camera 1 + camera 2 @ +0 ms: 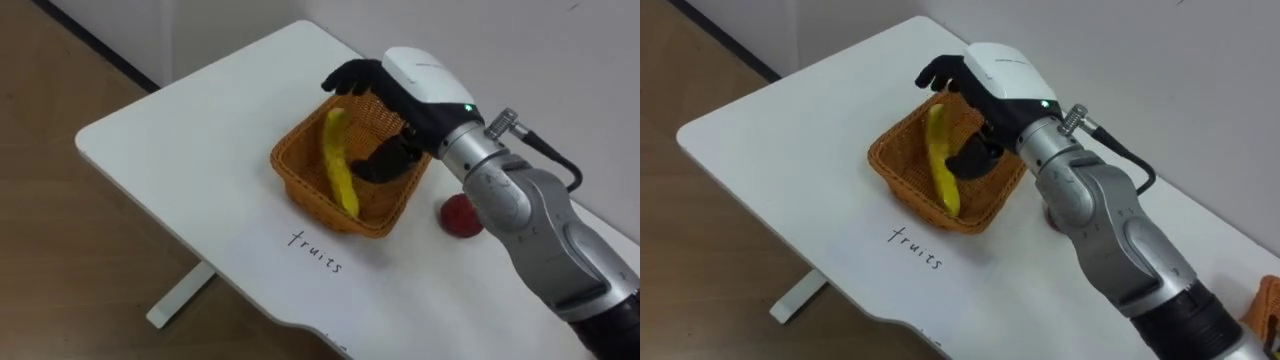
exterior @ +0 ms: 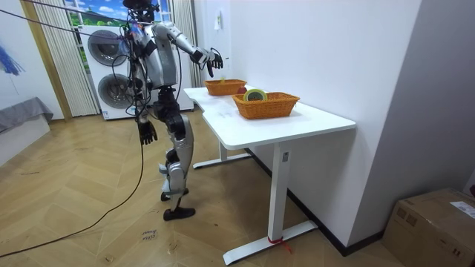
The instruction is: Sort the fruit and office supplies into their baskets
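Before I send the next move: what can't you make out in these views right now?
- Eye views: the right hand covers the far side of the fruit basket. Whether it touches the banana is unclear.
- Left eye view: the forearm hides part of the red fruit.
- Room view: the left hand, hanging at the robot's side, and the round thing in the near basket are too small to read.

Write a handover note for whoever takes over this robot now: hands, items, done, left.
Right hand open over the fruit basket; left hand hangs relaxed at its side.
Banana is dropping into the fruit basket: almost done.
Apple on the table beside that basket: still to go in.
The other basket holds what looks like a tape roll.
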Controlling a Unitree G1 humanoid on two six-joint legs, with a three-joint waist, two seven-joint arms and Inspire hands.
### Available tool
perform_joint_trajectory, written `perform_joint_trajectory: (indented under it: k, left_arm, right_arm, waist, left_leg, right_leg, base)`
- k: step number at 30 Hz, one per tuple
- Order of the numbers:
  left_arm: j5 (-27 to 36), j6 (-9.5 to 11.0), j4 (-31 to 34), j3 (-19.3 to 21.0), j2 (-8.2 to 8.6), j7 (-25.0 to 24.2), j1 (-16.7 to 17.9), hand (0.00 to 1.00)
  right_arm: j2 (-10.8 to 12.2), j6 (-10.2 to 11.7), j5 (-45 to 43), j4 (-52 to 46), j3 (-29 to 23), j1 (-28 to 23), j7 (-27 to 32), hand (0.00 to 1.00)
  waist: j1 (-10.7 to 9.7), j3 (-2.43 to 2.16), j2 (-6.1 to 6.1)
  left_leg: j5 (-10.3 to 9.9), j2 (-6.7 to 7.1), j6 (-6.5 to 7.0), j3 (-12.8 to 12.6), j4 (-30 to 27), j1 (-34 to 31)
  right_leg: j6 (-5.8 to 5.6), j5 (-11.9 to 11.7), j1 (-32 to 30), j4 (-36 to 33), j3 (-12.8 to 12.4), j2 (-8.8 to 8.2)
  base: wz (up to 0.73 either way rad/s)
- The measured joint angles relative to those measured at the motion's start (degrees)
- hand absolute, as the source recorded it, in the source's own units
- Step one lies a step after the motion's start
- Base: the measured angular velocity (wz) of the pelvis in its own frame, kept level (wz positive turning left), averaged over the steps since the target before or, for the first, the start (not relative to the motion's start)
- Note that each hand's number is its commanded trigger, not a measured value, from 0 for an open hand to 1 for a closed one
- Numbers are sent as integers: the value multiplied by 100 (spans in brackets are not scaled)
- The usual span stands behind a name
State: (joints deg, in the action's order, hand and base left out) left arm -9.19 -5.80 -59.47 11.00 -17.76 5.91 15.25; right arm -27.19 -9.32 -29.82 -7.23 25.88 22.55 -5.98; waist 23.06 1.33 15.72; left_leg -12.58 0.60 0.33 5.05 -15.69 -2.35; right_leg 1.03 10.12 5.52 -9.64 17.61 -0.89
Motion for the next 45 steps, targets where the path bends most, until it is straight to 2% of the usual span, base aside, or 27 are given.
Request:
perform_joint_trajectory:
  k: [13,26,31,35,39,45]
  left_arm:
    - [-13,-2,4,-4,-39,4,-7,0]
    - [-9,-2,3,-61,-61,46,-7,0]
    - [-9,-3,9,-68,-59,138,12,0]
    - [-8,-9,8,-83,-48,153,15,0]
    - [-7,-20,8,-173,35,265,68,0]
    - [-9,-21,15,-173,88,264,145,0]
  right_arm:
    - [-7,70,11,52,0,2,213,0]
    - [-11,63,89,289,0,12,217,0]
    - [-55,67,257,288,0,12,213,0]
    - [-61,68,283,288,-2,12,212,0]
    - [-63,123,635,287,-27,11,231,0]
    - [-63,232,1010,344,-162,-1,464,0]
  waist:
    - [-68,0,0]
    - [-104,4,-10]
    - [-132,17,-51]
    - [-164,0,-88]
    - [-255,-11,-219]
    - [-366,-14,-285]
  left_leg:
    - [0,7,0,51,-5,-19]
    - [1,5,1,25,-15,-14]
    - [-9,6,10,29,-78,-55]
    - [-16,9,18,33,-135,-94]
    - [-22,20,27,27,-183,-86]
    - [-10,1,8,8,-196,-43]
  right_leg:
    - [-3,1,1,-4,137,-10]
    - [-3,1,4,-5,131,-16]
    - [-9,5,4,-5,134,-16]
    - [-9,5,-1,-3,140,-16]
    - [-9,4,23,-4,122,-23]
    - [-8,4,60,-12,115,-13]
  base:
    - [1]
    - [0]
    - [1]
    - [1]
    - [-2]
    - [-1]
